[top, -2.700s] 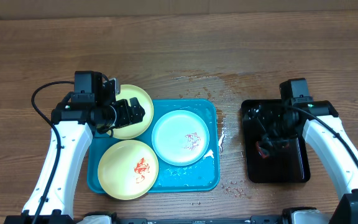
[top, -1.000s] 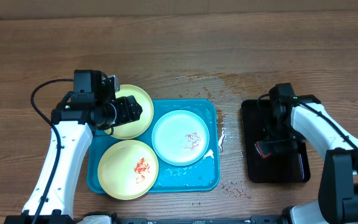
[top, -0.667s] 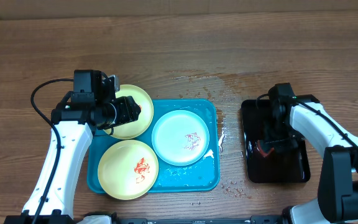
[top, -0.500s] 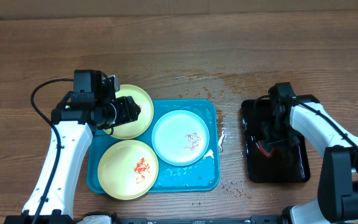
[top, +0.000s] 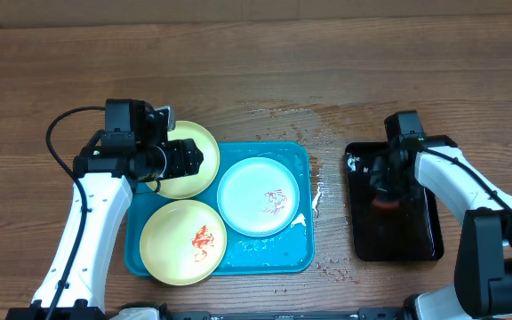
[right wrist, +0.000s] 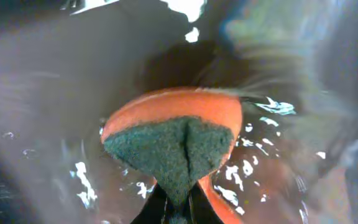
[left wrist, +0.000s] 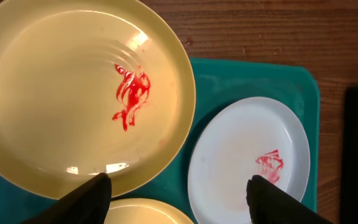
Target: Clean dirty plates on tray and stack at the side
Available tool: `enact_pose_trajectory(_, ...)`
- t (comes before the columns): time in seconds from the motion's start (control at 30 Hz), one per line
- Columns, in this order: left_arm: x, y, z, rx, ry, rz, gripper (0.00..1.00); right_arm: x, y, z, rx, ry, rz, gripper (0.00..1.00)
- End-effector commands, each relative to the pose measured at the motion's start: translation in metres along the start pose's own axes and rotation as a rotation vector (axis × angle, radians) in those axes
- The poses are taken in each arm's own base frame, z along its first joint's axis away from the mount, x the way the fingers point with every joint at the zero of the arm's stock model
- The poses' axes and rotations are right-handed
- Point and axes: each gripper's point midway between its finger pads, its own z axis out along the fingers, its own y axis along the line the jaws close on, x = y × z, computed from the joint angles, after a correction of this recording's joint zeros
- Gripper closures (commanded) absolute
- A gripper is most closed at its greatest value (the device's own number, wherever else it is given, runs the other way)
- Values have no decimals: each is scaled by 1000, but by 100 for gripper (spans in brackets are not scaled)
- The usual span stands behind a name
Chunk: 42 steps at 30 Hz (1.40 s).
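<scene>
Wooden desk [top: 256, 71], wet in patches. On it the turquoise tray [top: 296, 253] holds all 3 dirty plates: upper yellow plate [top: 204, 151], lower yellow plate [top: 183, 242], white plate [top: 258, 197], each w/ red smear. None wiped, none stacked. Right end effector [right wrist: 178, 205] clenched on sponge [right wrist: 179, 140] in black tray [top: 407, 236]. Left end effector [left wrist: 179, 199] released, above upper yellow plate. Est.: cleaning not begun.

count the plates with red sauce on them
3. The far yellow plate overhangs the tray at the far left corner, the near yellow plate sits at its near left, the white plate on its right. None looks hidden.
</scene>
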Motion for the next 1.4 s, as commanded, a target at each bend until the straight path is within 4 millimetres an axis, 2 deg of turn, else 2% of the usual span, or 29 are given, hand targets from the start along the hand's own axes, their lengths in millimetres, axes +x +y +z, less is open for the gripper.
enact_pose_trajectory(0.0,-7,-10,-3,38,-19,150,43,8,43,-4,-248,31,-246,96)
enact_pose_trajectory(0.07,-6,-13,-3,60,-18,190,44,14,56,-8,-332,52,-272,96)
enact_pose_trajectory(0.17,-6,-16,-3,72,-17,191,46,22,43,-7,-261,112,-130,96)
enact_pose_trajectory(0.2,-5,-17,-3,73,-16,192,49,25,36,-7,-223,129,-87,96)
enact_pose_trajectory(0.27,-5,-19,-2,75,-14,211,64,33,17,-8,-115,159,2,96)
enact_pose_trajectory(0.3,-4,-19,-2,73,-13,213,82,36,5,-10,-53,166,45,96)
enact_pose_trajectory(0.33,-4,-20,-2,74,-11,216,94,38,-2,-11,-17,168,70,96)
enact_pose_trajectory(0.4,-3,-22,0,68,-7,216,96,39,-12,-15,21,167,104,96)
enact_pose_trajectory(0.47,-3,-19,2,41,-5,212,75,36,-13,-14,19,158,111,96)
enact_pose_trajectory(0.5,-3,-17,4,28,-1,216,74,34,-13,-12,16,149,114,96)
enact_pose_trajectory(0.6,0,-16,13,22,24,217,79,25,-10,-9,-10,114,120,96)
enact_pose_trajectory(0.63,2,-16,17,23,41,214,73,23,-8,-9,-20,107,117,96)
enact_pose_trajectory(0.67,5,-17,21,35,59,211,52,22,-6,-9,-29,102,117,96)
enact_pose_trajectory(0.7,9,-19,25,52,82,208,39,21,-6,-9,-31,99,118,96)
enact_pose_trajectory(0.77,17,-26,31,92,124,206,40,21,-6,-9,-32,99,118,96)
enact_pose_trajectory(0.83,25,-28,37,100,159,209,53,22,-3,-9,-48,108,114,96)
enact_pose_trajectory(0.87,29,-29,38,96,178,212,56,23,-2,-9,-54,114,111,96)
enact_pose_trajectory(0.93,36,-31,41,96,208,216,41,24,-3,-9,-53,117,111,96)
enact_pose_trajectory(1.0,43,-35,41,104,233,220,19,25,-3,-9,-52,118,111,96)
enact_pose_trajectory(1.07,51,-44,39,150,263,213,12,25,-3,-9,-52,119,111,96)
enact_pose_trajectory(1.1,52,-47,38,163,267,212,0,25,-3,-9,-52,121,111,96)
enact_pose_trajectory(1.2,53,-48,38,167,271,204,0,26,-1,-9,-63,126,108,96)
enact_pose_trajectory(1.23,54,-47,38,167,275,202,7,26,0,-10,-69,128,108,96)
enact_pose_trajectory(1.27,55,-47,38,165,281,200,42,26,0,-10,-70,128,109,96)
enact_pose_trajectory(1.3,58,-46,38,163,292,194,67,27,1,-10,-72,129,108,96)
enact_pose_trajectory(1.33,61,-45,38,161,306,180,73,27,1,-10,-72,130,108,96)
enact_pose_trajectory(1.37,64,-44,39,155,324,161,64,27,1,-10,-72,131,108,96)
